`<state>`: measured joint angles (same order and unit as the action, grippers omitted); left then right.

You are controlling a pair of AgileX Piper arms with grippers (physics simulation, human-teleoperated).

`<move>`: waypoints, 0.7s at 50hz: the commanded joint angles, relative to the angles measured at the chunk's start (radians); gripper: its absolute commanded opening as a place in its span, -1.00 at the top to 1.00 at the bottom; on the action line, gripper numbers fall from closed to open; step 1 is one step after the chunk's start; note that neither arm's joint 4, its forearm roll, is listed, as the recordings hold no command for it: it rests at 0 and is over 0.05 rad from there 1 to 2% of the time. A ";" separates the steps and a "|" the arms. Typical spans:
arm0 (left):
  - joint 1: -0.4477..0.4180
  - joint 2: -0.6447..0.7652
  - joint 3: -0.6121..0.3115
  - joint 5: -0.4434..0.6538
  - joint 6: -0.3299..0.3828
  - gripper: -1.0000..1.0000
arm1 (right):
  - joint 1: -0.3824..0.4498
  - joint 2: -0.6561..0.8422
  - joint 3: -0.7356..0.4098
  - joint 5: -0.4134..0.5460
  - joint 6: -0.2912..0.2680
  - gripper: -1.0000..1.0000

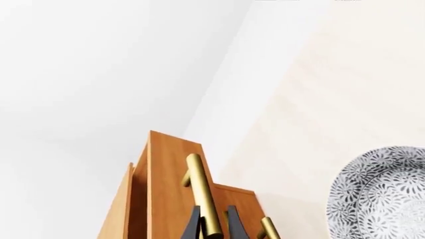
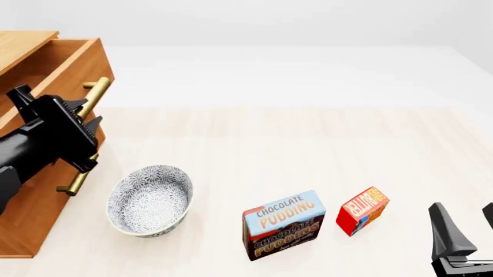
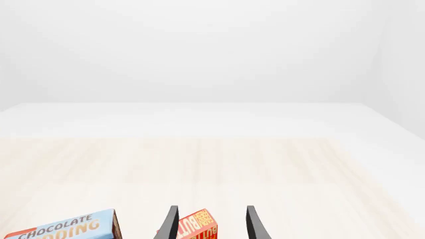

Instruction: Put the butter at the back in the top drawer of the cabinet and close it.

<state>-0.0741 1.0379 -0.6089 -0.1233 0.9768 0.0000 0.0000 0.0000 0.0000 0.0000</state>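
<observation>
Front view: butter [image 2: 363, 210] lies left of right tool [image 2: 466, 231].

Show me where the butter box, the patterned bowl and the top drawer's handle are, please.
butter [image 2: 363, 210], front view: on its red lettered face.
bowl [image 2: 149, 199], front view: on its patterned inner wall.
top drawer handle [image 1: 203, 199], left wrist view: on the brass bar, just above the left gripper's fingertips.

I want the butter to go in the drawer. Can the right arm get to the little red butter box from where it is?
Probably yes. The right tool is open and empty, just right of the butter, with only bare table between them. The pudding box stands on the butter's far side, out of the way.
</observation>
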 commanded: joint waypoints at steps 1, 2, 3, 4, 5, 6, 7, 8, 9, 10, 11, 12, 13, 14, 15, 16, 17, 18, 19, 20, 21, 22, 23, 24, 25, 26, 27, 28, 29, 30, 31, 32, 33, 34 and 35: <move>-0.013 0.021 -0.012 -0.001 0.015 1.00 | 0.000 0.000 0.000 0.000 0.000 -1.00; -0.013 0.018 -0.015 0.005 0.013 1.00 | 0.000 0.000 0.000 0.000 0.000 -1.00; -0.011 0.017 -0.015 0.007 0.012 1.00 | 0.000 0.000 0.000 0.000 0.000 -1.00; -0.012 0.017 -0.017 0.008 0.011 1.00 | 0.000 0.000 0.000 0.000 0.000 -1.00; -0.015 0.019 -0.020 0.009 0.009 1.00 | 0.000 0.000 0.000 0.000 0.000 -1.00; -0.014 0.018 -0.019 0.008 0.010 1.00 | 0.000 0.000 0.000 0.000 0.000 -1.00; -0.015 0.018 -0.020 0.008 0.009 1.00 | 0.000 0.000 0.000 0.000 0.000 -1.00; -0.019 0.017 -0.023 0.011 0.006 1.00 | 0.000 0.000 0.000 0.000 0.000 -1.00; -0.018 0.015 -0.023 0.013 0.006 1.00 | 0.000 0.000 0.000 0.000 0.000 -1.00; -0.015 0.012 -0.020 0.011 0.010 1.00 | 0.000 0.000 0.000 0.000 0.000 -1.00; -0.009 0.006 -0.014 0.009 0.014 1.00 | 0.000 0.000 0.000 0.000 0.000 -1.00; -0.007 0.003 -0.011 0.009 0.015 1.00 | 0.000 0.000 0.000 0.000 0.000 -1.00; -0.007 0.001 -0.012 0.015 0.012 1.00 | 0.000 0.000 0.000 0.000 0.000 -1.00; -0.007 -0.002 -0.012 0.018 0.012 1.00 | 0.000 0.000 0.000 0.000 0.000 -1.00; -0.005 -0.006 -0.012 0.021 0.011 1.00 | 0.000 0.000 0.000 0.000 0.000 -1.00; -0.011 -0.008 -0.019 0.026 0.006 1.00 | 0.000 0.000 0.000 0.000 0.000 -1.00; -0.017 -0.007 -0.029 0.034 -0.002 -1.00 | 0.000 0.000 0.000 0.000 0.000 -1.00; -0.011 -0.013 -0.026 0.040 -0.002 -1.00 | 0.000 0.000 0.000 0.000 0.000 -1.00; -0.012 -0.015 -0.025 0.040 -0.002 -1.00 | 0.000 0.000 0.000 0.000 0.000 -1.00; -0.019 -0.022 -0.026 0.049 -0.006 -1.00 | 0.000 0.000 0.000 0.000 0.000 -1.00; -0.020 -0.024 -0.026 0.053 -0.008 -1.00 | 0.000 0.000 0.000 0.000 0.000 -1.00; -0.029 -0.021 -0.033 0.055 -0.013 -1.00 | 0.000 0.000 0.000 0.000 0.000 -1.00; -0.030 -0.026 -0.037 0.063 -0.018 -1.00 | 0.000 0.000 0.000 0.000 0.000 -1.00; -0.030 -0.030 -0.039 0.066 -0.020 -1.00 | 0.000 0.000 0.000 0.000 0.000 -1.00; -0.037 -0.028 -0.047 0.071 -0.027 -1.00 | 0.000 0.000 0.000 0.000 0.000 -1.00; -0.040 -0.029 -0.051 0.075 -0.031 -1.00 | 0.000 0.000 0.000 0.000 0.000 -1.00; -0.039 -0.032 -0.050 0.077 -0.031 -1.00 | 0.000 0.000 0.000 0.000 0.000 -1.00; -0.042 -0.036 -0.052 0.081 -0.032 -1.00 | 0.000 0.000 0.000 0.000 0.000 -1.00; -0.045 -0.038 -0.054 0.085 -0.034 -1.00 | 0.000 0.000 0.000 0.000 0.000 -1.00; -0.047 -0.041 -0.058 0.092 -0.037 -1.00 | 0.000 0.000 0.000 0.000 0.000 -1.00; -0.052 -0.044 -0.065 0.102 -0.042 -1.00 | 0.000 0.000 0.000 0.000 0.000 -1.00; -0.086 -0.024 -0.090 0.104 -0.052 -1.00 | 0.000 0.000 0.000 0.000 0.000 -1.00; -0.116 -0.015 -0.114 0.121 -0.059 -1.00 | 0.000 0.000 0.000 0.000 0.000 -1.00; -0.117 -0.015 -0.115 0.122 -0.059 -1.00 | 0.000 0.000 0.000 0.000 0.000 -1.00; -0.114 -0.036 -0.107 0.131 -0.042 -1.00 | 0.000 0.000 0.000 0.000 0.000 -1.00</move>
<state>-0.1304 1.0140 -0.6693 -0.0422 0.9449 0.0000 0.0000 0.0000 0.0000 0.0000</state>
